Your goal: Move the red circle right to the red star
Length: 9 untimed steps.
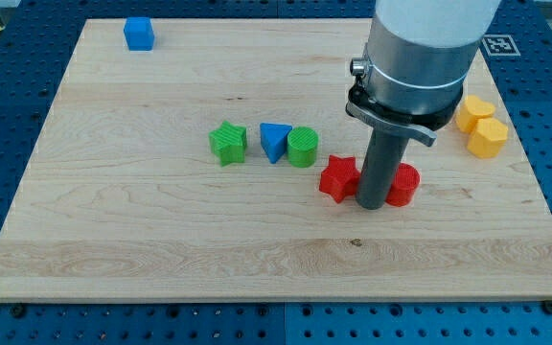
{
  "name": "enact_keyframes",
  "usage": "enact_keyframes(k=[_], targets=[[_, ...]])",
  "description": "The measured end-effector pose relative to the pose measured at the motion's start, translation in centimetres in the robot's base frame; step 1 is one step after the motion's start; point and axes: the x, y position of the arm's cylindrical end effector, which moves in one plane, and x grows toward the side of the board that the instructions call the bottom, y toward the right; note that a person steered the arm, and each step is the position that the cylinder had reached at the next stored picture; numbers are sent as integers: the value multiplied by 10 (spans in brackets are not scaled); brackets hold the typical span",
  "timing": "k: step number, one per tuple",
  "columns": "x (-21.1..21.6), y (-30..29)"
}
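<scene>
The red star lies on the wooden board right of centre. The red circle lies just to its right, partly hidden behind my rod. My tip stands between the two red blocks, touching or nearly touching the circle's left side and close to the star's right points.
A green star, a blue triangle and a green circle sit in a row left of the red star. Two yellow blocks lie near the board's right edge. A blue cube sits at the top left.
</scene>
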Motion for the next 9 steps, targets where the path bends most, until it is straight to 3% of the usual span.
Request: enact_keyframes(k=[4, 9], targets=[[-33, 3], [-9, 22]])
